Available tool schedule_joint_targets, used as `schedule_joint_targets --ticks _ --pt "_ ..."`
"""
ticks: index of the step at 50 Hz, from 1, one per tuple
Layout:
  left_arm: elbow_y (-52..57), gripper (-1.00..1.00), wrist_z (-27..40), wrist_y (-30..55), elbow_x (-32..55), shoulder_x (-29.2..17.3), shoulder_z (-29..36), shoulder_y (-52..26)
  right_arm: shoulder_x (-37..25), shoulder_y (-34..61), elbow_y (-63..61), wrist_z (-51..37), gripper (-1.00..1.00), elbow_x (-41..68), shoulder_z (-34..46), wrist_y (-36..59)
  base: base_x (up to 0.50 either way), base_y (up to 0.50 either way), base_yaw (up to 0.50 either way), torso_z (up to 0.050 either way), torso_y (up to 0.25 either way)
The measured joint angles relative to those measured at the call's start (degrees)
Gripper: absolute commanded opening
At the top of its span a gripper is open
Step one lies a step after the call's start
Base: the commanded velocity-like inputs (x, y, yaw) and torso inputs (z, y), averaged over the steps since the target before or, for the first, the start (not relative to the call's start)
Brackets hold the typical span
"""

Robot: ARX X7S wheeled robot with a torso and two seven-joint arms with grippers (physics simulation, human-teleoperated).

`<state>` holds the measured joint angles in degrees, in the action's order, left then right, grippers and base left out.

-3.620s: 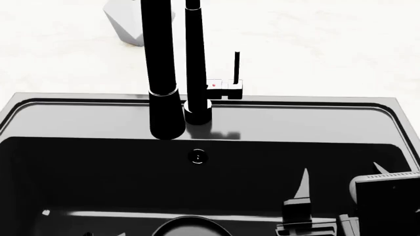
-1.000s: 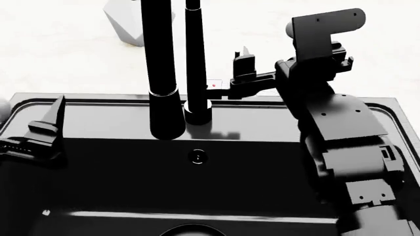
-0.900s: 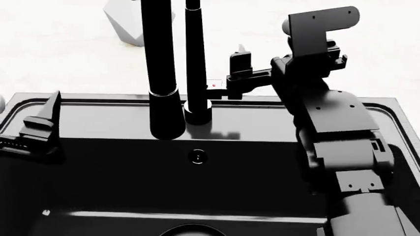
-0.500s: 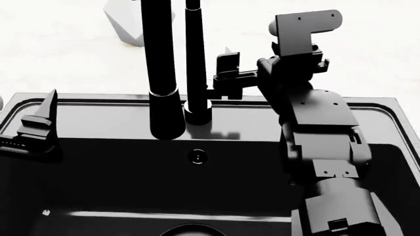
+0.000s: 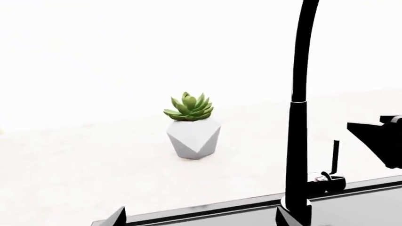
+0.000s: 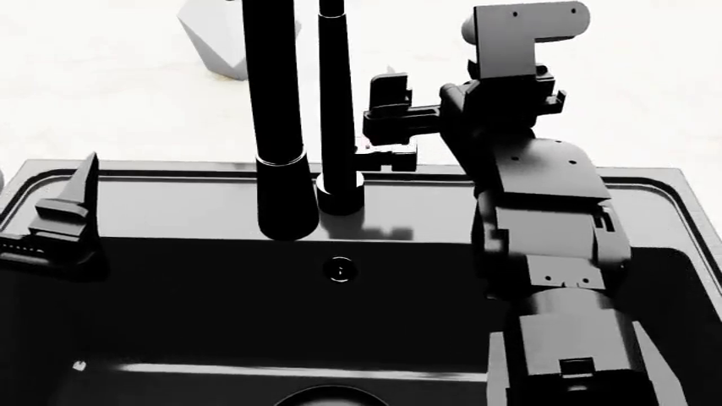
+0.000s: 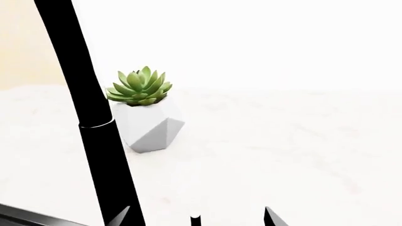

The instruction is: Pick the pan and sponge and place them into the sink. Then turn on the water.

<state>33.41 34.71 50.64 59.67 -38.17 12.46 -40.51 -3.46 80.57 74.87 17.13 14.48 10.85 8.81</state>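
Observation:
The sink (image 6: 203, 203) is a glossy black basin filling the head view, with its overflow hole (image 6: 341, 270) on the back wall. A curved rim (image 6: 327, 392) peeks in at the bottom edge; I cannot tell whether it is the pan. The sponge is out of view. No water falls from the tall black faucet's spout (image 6: 286, 199). My right gripper (image 6: 390, 114) (image 7: 196, 217) is open, its fingertips either side of the thin faucet lever (image 7: 195, 221) (image 5: 335, 155). My left gripper (image 6: 68, 211) (image 5: 201, 219) hangs open and empty over the sink's left rim.
A succulent in a white faceted pot (image 5: 193, 132) (image 7: 149, 117) stands on the white counter behind the faucet (image 5: 298, 117) (image 7: 94, 117). The lever's base (image 6: 393, 156) with a red dot sits just right of the faucet's foot. My right arm (image 6: 553, 254) spans the basin's right half.
My right arm rose out of the basin and swung left, bringing its open gripper around the faucet lever. The left gripper came in over the left rim and now holds still.

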Motion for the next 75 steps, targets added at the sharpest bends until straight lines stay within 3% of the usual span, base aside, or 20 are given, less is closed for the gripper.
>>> schedule_joint_targets --ticks 42,75 --pt "0.42 1.00 -0.87 -2.82 -2.96 -0.35 0.95 0.59 1.53 3.13 0.13 0.82 1.00 -9.56 -8.56 1.30 0.00 0.00 0.00 0.008 -0.133" --pt "0.41 1.00 -1.21 -4.93 -3.93 -0.17 0.82 1.29 1.88 6.20 0.13 0.87 1.00 -11.73 -9.97 1.94 0.00 0.00 0.00 0.004 -0.022"
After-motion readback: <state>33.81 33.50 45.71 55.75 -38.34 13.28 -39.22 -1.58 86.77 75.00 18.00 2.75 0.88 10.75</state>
